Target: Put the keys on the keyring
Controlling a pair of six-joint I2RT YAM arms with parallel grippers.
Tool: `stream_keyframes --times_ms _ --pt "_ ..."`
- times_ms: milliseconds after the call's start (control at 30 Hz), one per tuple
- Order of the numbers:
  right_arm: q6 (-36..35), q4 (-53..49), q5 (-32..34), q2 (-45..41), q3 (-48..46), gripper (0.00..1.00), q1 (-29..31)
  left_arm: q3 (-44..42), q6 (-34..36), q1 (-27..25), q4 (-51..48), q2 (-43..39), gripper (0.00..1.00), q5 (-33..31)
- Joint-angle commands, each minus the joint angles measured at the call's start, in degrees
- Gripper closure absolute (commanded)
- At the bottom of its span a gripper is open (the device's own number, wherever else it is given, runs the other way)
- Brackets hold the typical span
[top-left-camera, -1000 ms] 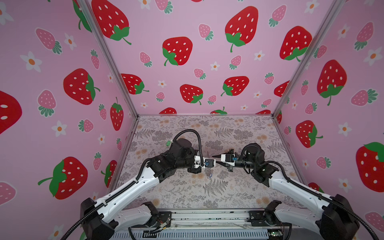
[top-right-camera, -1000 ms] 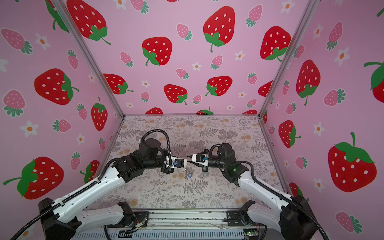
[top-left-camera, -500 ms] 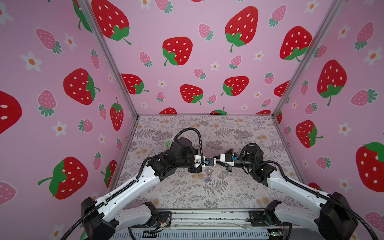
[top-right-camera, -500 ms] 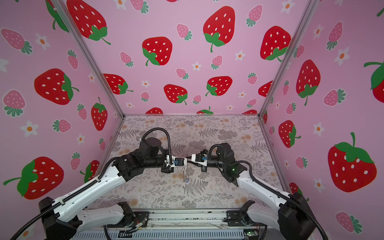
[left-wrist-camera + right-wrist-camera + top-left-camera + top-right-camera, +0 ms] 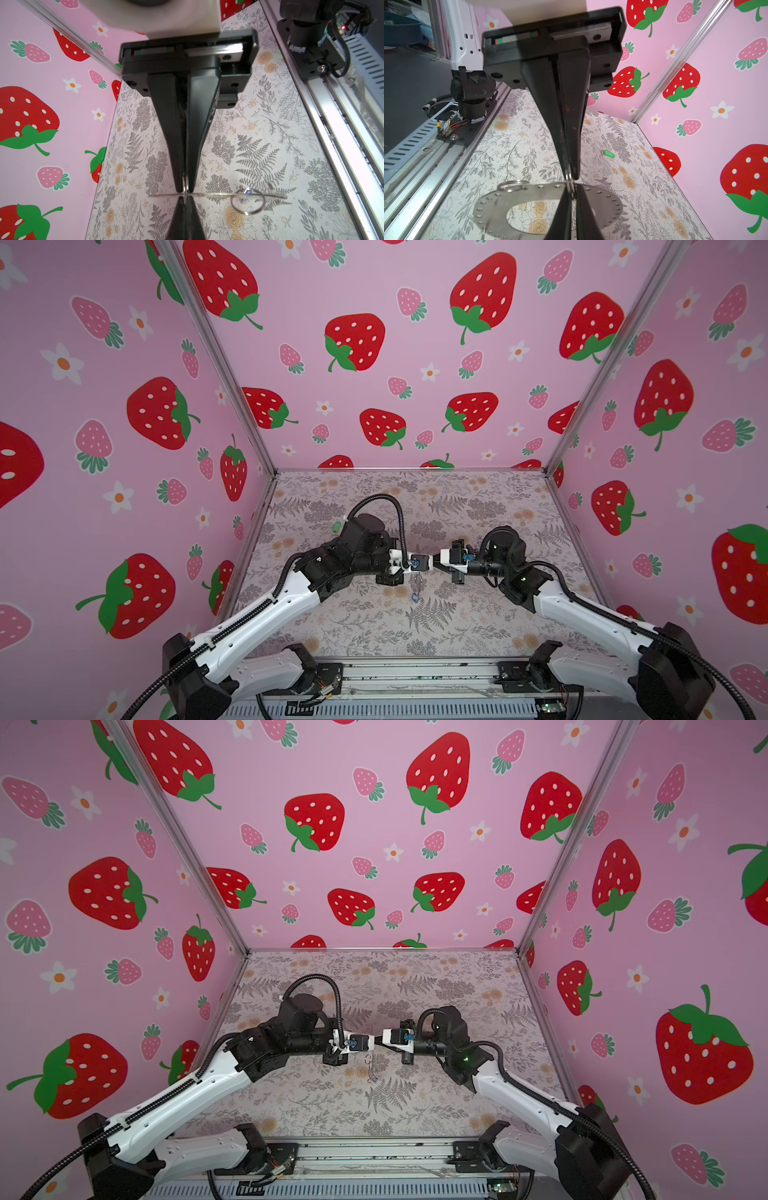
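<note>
Two claws meet tip to tip above the desk (image 5: 374, 630). The left claw (image 5: 185, 188) and the right claw (image 5: 569, 176) are both pinched shut on the top rim of the keyring (image 5: 542, 192), which hangs clear of the surface. The keyring is a thin, flat grey metal disc with a wide round hole and small holes dotted round its edge. A small wire ring (image 5: 512, 185) sits at its rim, and the blue key (image 5: 414, 596) dangles just below the keyring. Well behind the keyring, to its left, the green key (image 5: 337, 526) lies on the desk. Grey ferns and pale orange roses cover the desk. Beyond the keyring stand pink walls (image 5: 291, 302) printed with strawberries and white flowers.
</note>
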Motion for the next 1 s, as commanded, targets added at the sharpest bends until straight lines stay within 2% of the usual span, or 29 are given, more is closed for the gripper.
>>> stream_keyframes --times_ms 0,467,567,767,800,867,900,967 --pt "-0.59 0.87 -1.11 0.31 1.35 0.90 0.25 3.10 0.61 -0.09 -1.54 0.20 1.00 2.68" --pt "-0.18 0.78 -1.61 -0.19 1.28 0.90 0.32 3.83 1.12 0.06 -3.45 0.66 1.00 2.93" --pt "-0.34 0.78 -1.76 -0.32 1.18 0.96 0.27 3.81 1.05 0.03 -3.49 0.66 1.00 3.01" --pt "-0.18 0.86 -2.21 -0.05 1.02 0.97 0.29 3.83 -0.40 0.42 -2.78 1.02 1.00 3.35" --pt "-0.01 0.99 -2.26 -0.04 0.98 0.98 0.32 3.44 -1.09 1.02 -2.09 0.78 0.96 4.31" --pt "0.86 2.07 -2.21 -0.09 0.57 0.99 0.30 1.60 -3.06 2.97 0.81 -0.37 0.82 7.26" --pt "1.78 3.32 -2.23 -0.10 0.23 0.99 0.34 0.51 -4.50 4.07 2.59 -1.08 0.78 8.69" --pt "3.79 6.64 -2.36 -0.16 -0.66 0.99 0.26 -2.69 -7.54 7.41 7.08 -3.21 0.78 14.13"
